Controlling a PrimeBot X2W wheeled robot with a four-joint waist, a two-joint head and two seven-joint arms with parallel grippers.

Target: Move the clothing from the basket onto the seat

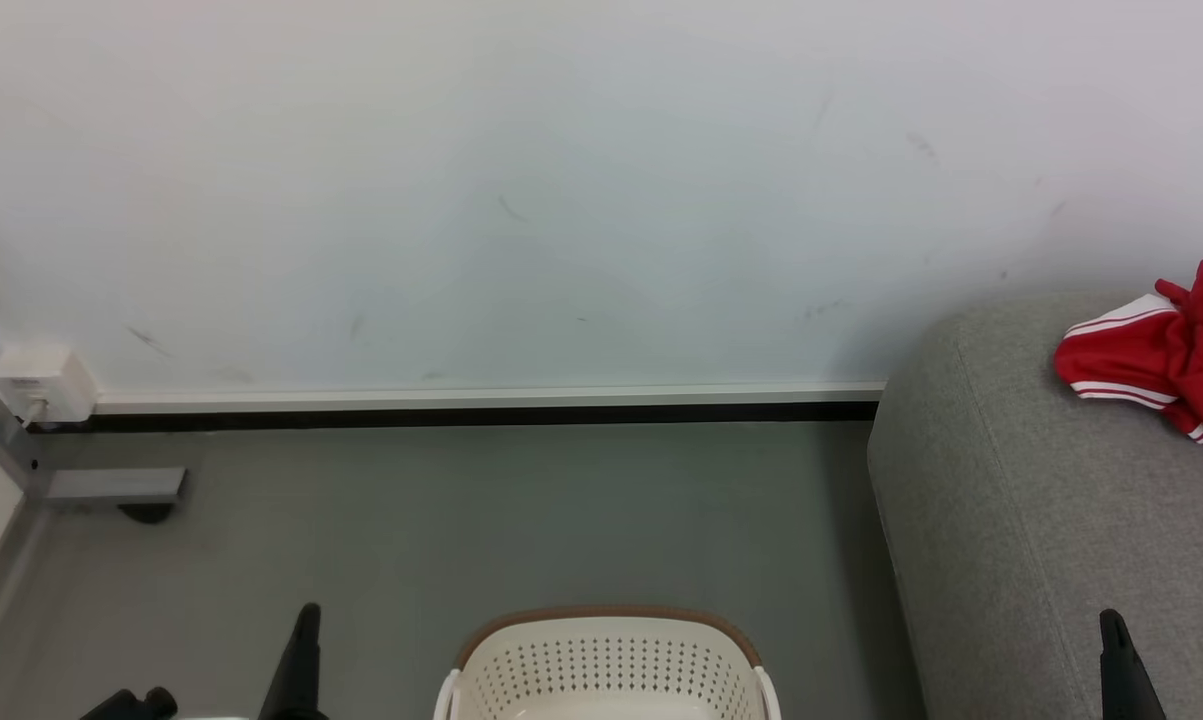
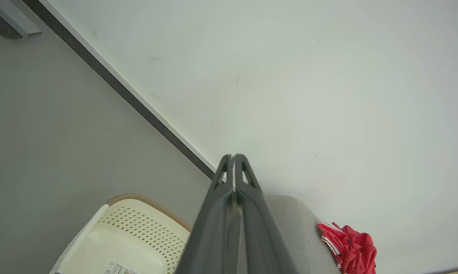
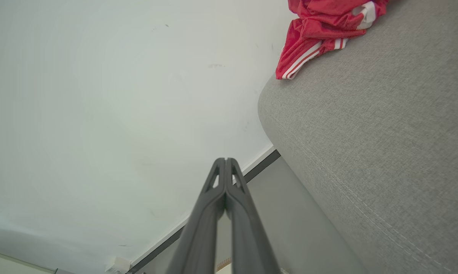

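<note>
Nearest in, the left tool has both fingers pressed flat together, nothing between them. The right tool is the same story: closed, empty, raised over the seat's top. Between them, just ahead of the robot, the basket sits on the floor, its near half cut off in the head view. The left wrist view catches more of the inside: a pale bare bottom w/ a sticker label, and no red in the part on show.

Further right is the seat, and up on its top, toward the wall, lies the clothing — a red bundle, white stripe trim facing out, lying in from the rounded end.

It reads like the job's nearly or fully done, prob. at the check stage. To do that well, tip the head down so the whole basket bottom shows before calling it. If anything's left in there:
- open one tool wide and drop straight down inside the rim
- pinch a thick fold, not a thin edge
- lift clear of the rim, carry right, and let go beside the bundle — not near the seat's edge, where fabric could slide off
</note>
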